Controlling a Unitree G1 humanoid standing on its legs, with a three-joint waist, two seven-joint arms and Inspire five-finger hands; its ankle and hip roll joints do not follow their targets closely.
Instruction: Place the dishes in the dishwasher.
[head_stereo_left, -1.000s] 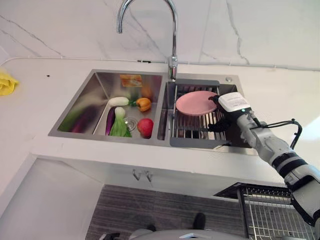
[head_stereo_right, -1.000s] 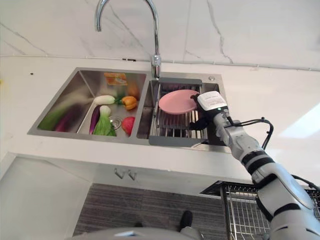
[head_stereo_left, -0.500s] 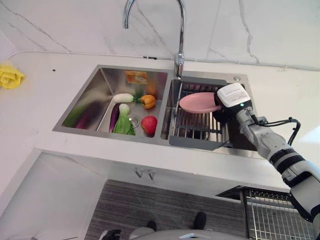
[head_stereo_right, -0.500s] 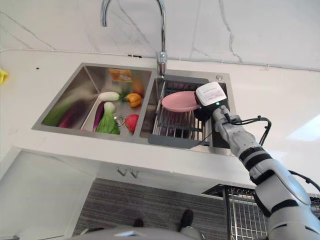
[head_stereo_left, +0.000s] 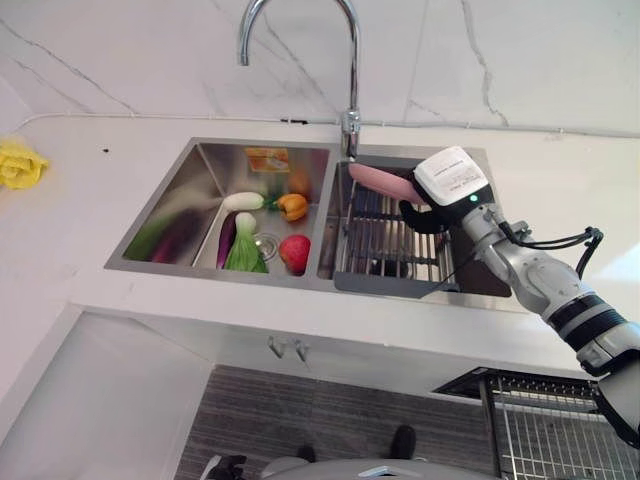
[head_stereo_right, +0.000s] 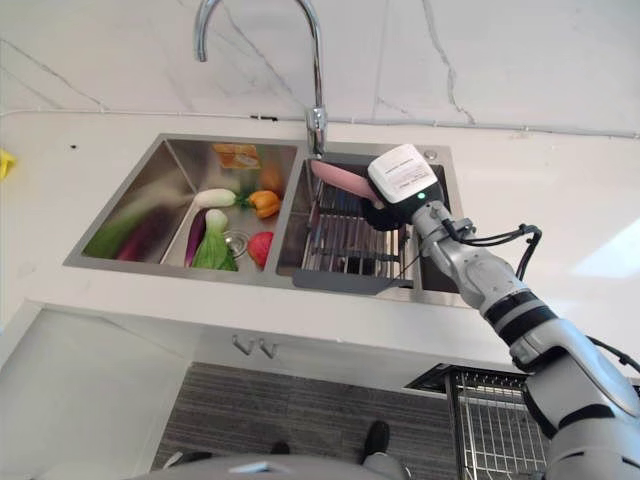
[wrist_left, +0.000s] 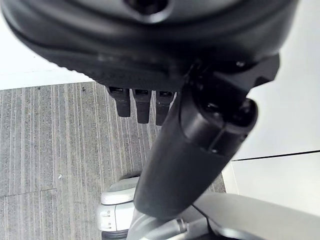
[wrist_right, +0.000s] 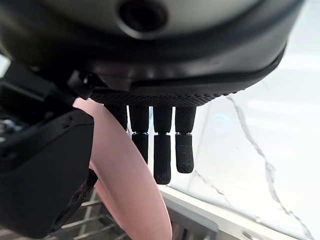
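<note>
A pink plate (head_stereo_left: 378, 182) is lifted off the dish rack (head_stereo_left: 385, 250) in the right basin of the sink and tilts steeply, one edge up. My right hand (head_stereo_left: 422, 215) holds it by its right rim. The right wrist view shows the plate (wrist_right: 131, 186) pinched between the thumb (wrist_right: 45, 175) and the fingers (wrist_right: 162, 150). In the left wrist view my left hand (wrist_left: 150, 50) hangs over the grey floor, fingers (wrist_left: 142, 106) straight and holding nothing.
The left basin (head_stereo_left: 170, 215) holds vegetables and a red fruit (head_stereo_left: 293, 251). A tall faucet (head_stereo_left: 350, 70) stands behind the sink. A wire dishwasher rack (head_stereo_left: 545, 430) is pulled out at lower right. A yellow cloth (head_stereo_left: 15, 165) lies on the counter at far left.
My right hand has raised the pink plate off the rack and turned it from nearly flat to steeply tilted. The camera has also shifted a little.
</note>
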